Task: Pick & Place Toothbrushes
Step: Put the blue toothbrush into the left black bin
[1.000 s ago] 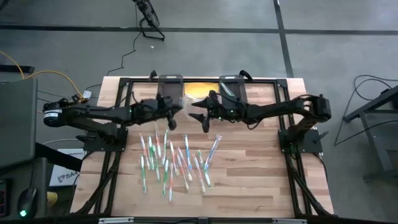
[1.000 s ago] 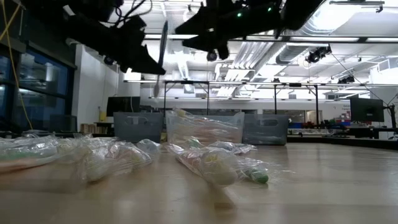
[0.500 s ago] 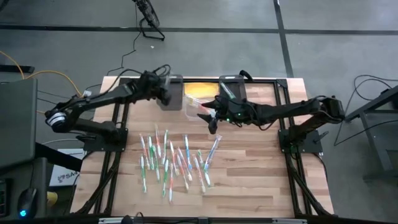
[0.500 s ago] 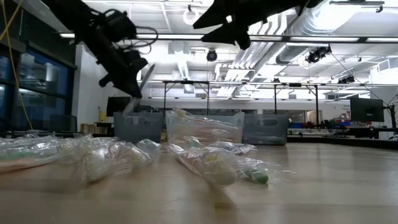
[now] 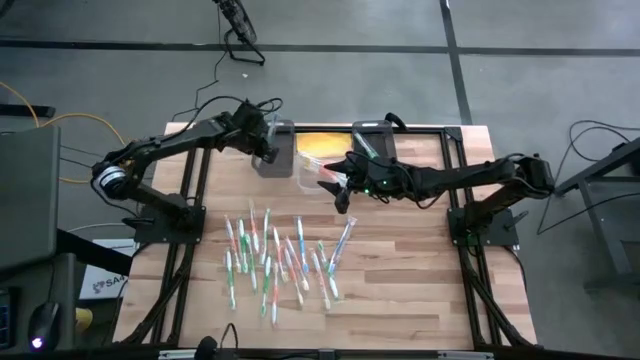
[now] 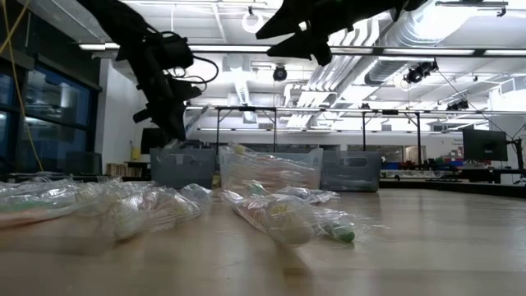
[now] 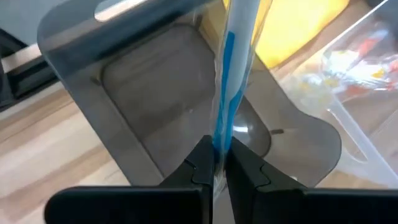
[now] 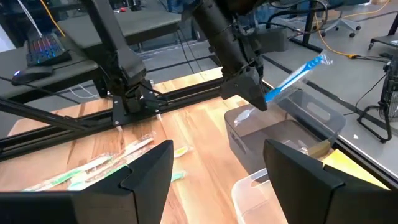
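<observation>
Several wrapped toothbrushes point(image 5: 280, 260) with green, pink and white handles lie loose on the wooden table's middle. One blue toothbrush point(image 7: 231, 74) in a clear wrapper is in my left gripper point(image 7: 216, 163), which is shut on it above the left dark bin point(image 5: 275, 152) at the table's far side. The right wrist view shows that toothbrush point(image 8: 293, 78) slanting over the bin point(image 8: 292, 124). My right gripper point(image 8: 224, 180) hangs open and holds nothing, above the table near the clear bin point(image 5: 315, 168). My left gripper pinches the wrapped blue toothbrush between its two fingers, at the toothbrush's end point(image 7: 219, 140). The fingers slant down from the table's left and cross the stick, which reaches out beyond them. It is lifted clear over the dark bin's open top.
Three bins stand in a row at the far edge: a dark one, a clear one with wrapped toothbrushes point(image 7: 364, 56) in it, and another dark one point(image 5: 370, 140). Something yellow point(image 5: 322, 145) lies by the clear bin. Black frame rails point(image 5: 455, 215) run along the table's sides.
My left gripper has swung from the table's middle toward the far edge with the blue toothbrush, rolling and tipping downward, and now stands over the left dark bin. My right gripper has drawn slightly toward the right and risen a little, staying open.
</observation>
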Available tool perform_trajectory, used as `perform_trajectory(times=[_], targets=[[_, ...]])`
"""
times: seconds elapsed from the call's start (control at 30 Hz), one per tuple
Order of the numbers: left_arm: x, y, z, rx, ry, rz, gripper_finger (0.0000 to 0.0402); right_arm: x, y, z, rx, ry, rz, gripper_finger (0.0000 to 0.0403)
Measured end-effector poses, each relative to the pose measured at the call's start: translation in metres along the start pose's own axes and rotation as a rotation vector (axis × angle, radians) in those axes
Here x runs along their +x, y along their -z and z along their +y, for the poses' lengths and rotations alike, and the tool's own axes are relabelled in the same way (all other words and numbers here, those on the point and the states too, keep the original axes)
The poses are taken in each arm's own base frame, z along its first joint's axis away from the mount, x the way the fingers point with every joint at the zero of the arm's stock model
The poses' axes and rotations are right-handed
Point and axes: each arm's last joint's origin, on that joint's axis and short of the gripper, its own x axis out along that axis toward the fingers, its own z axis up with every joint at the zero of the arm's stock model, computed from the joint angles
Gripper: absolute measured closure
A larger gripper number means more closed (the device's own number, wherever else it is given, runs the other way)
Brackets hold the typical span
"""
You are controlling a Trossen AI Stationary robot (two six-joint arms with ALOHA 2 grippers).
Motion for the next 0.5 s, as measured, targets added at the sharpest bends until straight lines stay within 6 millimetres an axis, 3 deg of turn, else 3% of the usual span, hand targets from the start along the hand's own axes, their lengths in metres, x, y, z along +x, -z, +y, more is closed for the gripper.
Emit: perform_trajectory(times=[0.3,0.5], targets=[[0.014,-0.014,-0.004,-0.026,-0.044,0.146,0.0387,0.000,0.000,0.000,0.000,0.000,0.001,0.0160],[0.021,-0.017,-0.004,-0.020,-0.052,0.176,0.0346,0.000,0.000,0.000,-0.001,0.000,0.001,0.0160]])
